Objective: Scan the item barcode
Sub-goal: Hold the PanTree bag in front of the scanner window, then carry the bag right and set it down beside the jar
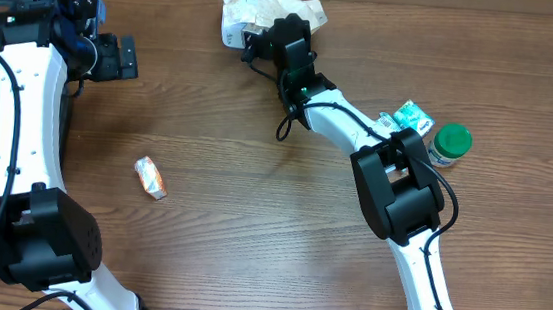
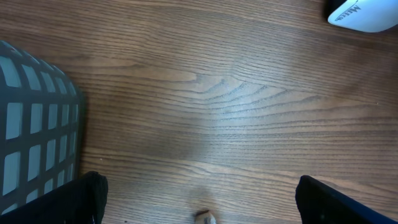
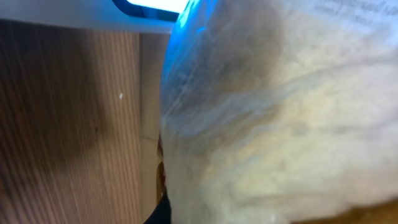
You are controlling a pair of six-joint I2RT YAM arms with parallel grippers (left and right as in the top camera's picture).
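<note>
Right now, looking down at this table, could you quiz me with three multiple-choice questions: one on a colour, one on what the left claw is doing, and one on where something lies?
1. What colour is the lid of the bottle?
A. red
B. green
C. black

2. How does the left gripper stand?
A. open, holding nothing
B. shut on the bottle
C. shut tight, empty

3. Where is the small orange snack?
A. in the left gripper
B. on top of the bottle
C. on the bare table, between the two arms

Answers:
1 B: the overhead view shows a green lid.
2 A: its fingers stand wide apart in the left wrist view, with only wood between them.
3 C: it lies alone on the wood, apart from both arms.
</note>
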